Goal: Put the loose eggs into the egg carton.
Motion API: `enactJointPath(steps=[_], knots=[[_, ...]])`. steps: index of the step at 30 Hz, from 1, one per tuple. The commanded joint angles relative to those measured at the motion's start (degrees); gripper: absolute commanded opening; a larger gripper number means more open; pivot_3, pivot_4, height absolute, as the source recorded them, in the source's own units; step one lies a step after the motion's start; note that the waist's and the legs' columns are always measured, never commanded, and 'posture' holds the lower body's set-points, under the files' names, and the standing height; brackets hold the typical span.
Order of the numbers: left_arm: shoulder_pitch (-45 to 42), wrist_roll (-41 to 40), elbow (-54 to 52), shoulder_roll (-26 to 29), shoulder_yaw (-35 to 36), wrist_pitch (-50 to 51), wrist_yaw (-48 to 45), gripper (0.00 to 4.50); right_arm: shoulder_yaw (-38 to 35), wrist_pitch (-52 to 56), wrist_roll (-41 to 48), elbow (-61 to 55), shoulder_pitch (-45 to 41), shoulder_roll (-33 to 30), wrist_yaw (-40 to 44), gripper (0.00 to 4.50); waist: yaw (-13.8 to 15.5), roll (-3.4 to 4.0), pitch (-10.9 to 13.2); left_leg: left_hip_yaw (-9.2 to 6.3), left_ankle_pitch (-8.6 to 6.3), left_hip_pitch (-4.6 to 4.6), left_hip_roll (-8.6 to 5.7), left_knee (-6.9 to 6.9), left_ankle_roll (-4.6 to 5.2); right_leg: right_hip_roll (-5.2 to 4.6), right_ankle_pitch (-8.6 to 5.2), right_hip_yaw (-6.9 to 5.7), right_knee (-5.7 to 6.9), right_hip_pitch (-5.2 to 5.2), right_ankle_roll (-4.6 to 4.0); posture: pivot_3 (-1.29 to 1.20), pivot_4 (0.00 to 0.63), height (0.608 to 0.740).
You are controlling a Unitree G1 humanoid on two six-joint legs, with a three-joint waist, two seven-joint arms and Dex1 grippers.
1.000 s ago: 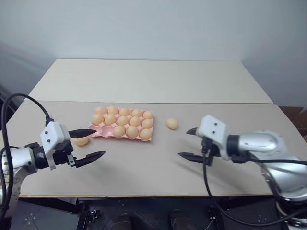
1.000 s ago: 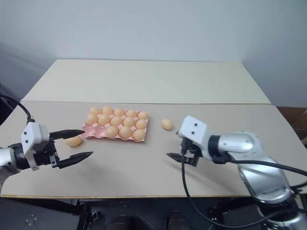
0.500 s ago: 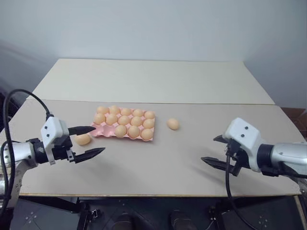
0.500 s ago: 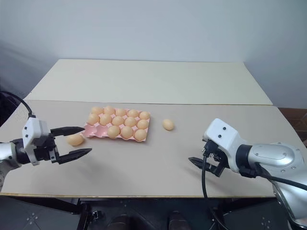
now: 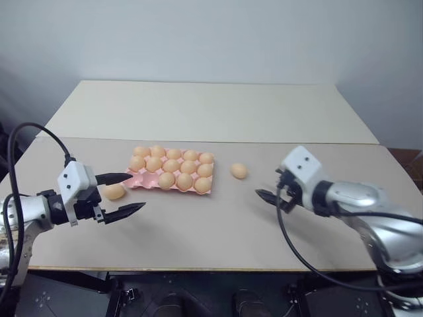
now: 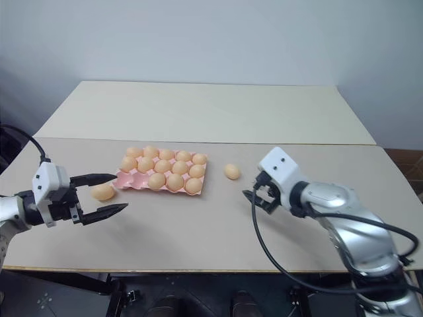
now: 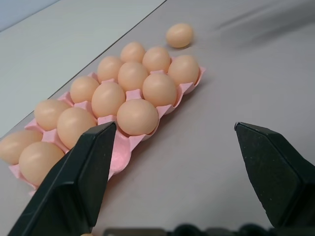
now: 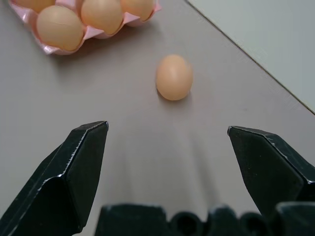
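The pink egg carton [image 5: 134, 179] lies left of the table's centre. It holds several eggs, and the cups at its near left corner are bare. One loose egg [image 5: 238, 171] rests on the table just right of the carton, also in the right wrist view [image 8: 173, 77]. Another loose egg [image 5: 114, 192] lies by the carton's near left corner. My left gripper [image 5: 135, 191] is open, reaching past that egg and in front of the carton. My right gripper [image 5: 269, 185] is open, a little right of and nearer than the right egg, pointing at it.
The beige table [image 5: 198, 231] ends at a front edge close below both grippers. A second, paler table [image 5: 211, 109] stands flush behind it. Black cables [image 5: 291, 244] loop off both arms.
My right gripper has swung from the near right of the table forward and left, towards the loose egg beside the carton, still open. The left gripper has held still.
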Motion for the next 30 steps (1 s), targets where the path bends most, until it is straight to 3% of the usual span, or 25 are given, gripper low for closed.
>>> enactJointPath(steps=[1,11,24,27,30], knots=[[0.53,-0.50,-2.46,-0.10,1.07,-0.65,0.88,4.18,2.44,-6.41,-3.07,5.43,-3.04,2.68,-2.05,4.49,-0.09,0.00,0.00,0.00,0.00,0.00,0.01,0.00,0.00,0.01,0.00,0.00,0.00,0.00,0.00,0.00,0.150,0.740],[0.75,-1.14,-4.16,-0.81,1.26,-0.18,2.10,4.18,8.73,-23.49,-10.27,31.98,-13.36,13.11,-2.90,4.49,-0.11,0.01,0.00,0.01,0.00,-0.01,0.01,0.00,0.00,0.00,0.01,0.00,0.01,-0.02,-0.01,0.00,0.150,0.740],[2.19,-1.02,-5.21,-0.63,1.99,0.15,2.51,4.18,11.12,-32.19,-15.72,48.24,-18.78,18.57,0.63,4.49,-0.15,0.02,0.01,0.01,0.00,-0.01,0.02,-0.02,0.00,0.00,0.01,0.00,0.03,-0.05,-0.01,0.00,0.150,0.740],[2.70,-0.98,-5.42,-0.63,2.09,0.24,2.67,4.18,11.46,-33.44,-16.83,49.79,-18.96,18.73,1.33,3.90,-0.15,0.02,0.01,0.01,0.00,-0.01,0.02,-0.02,0.00,0.00,0.01,0.00,0.04,-0.04,-0.01,0.00,0.150,0.740],[3.16,-1.11,-5.87,-0.60,2.27,0.37,2.89,4.18,11.05,-33.31,-17.37,49.94,-18.66,19.09,1.19,2.95,-0.15,0.03,0.01,0.01,0.00,0.00,0.02,-0.02,0.00,0.00,0.01,0.00,0.05,-0.05,-0.01,0.00,0.150,0.740]])
